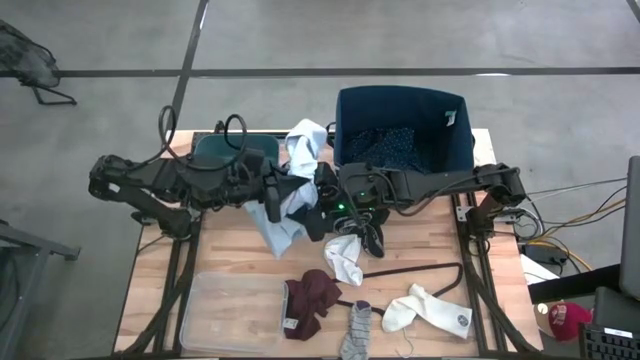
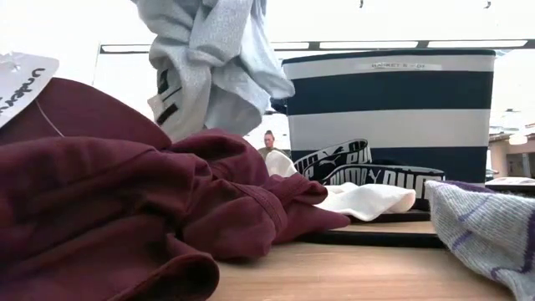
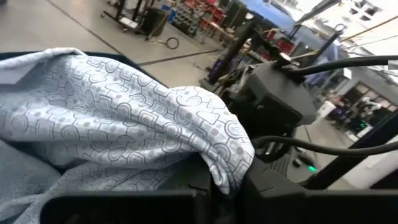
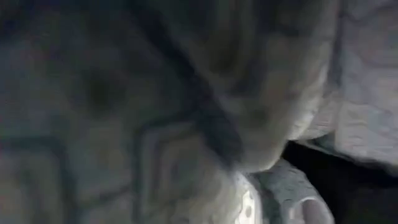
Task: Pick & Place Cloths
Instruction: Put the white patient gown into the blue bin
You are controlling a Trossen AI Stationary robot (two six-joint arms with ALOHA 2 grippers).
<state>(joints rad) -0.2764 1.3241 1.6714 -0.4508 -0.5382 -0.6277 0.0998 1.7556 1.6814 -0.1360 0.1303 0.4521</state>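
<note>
We are holding the blue shirt (image 1: 285,195) up off the desk (image 1: 420,265) between both arms, near the middle, just left of the navy bin (image 1: 403,130). Our left hand (image 1: 272,190) is meeting the cloth from the left; its wrist view shows the patterned fabric draped over its fingers, so it is probably clamped on the shirt, lifting it so the hem hangs free of the other pieces. Our right hand (image 1: 325,195) is pressing in from the right, and its camera is filled with the same fabric; we cannot tell whether its fingers are apart or together. We are likely sharing the load or about to share it, so that the shirt can be carried to the bin, which already has dark clothes (image 1: 385,145) in it.

Counting what is lying loose: one maroon piece (image 1: 312,297) beside one clear tray (image 1: 232,308), three socks (one white (image 1: 345,258), one grey (image 1: 357,330), one white (image 1: 428,310)), one black hanger, and one black piece with PUMA bands.
</note>
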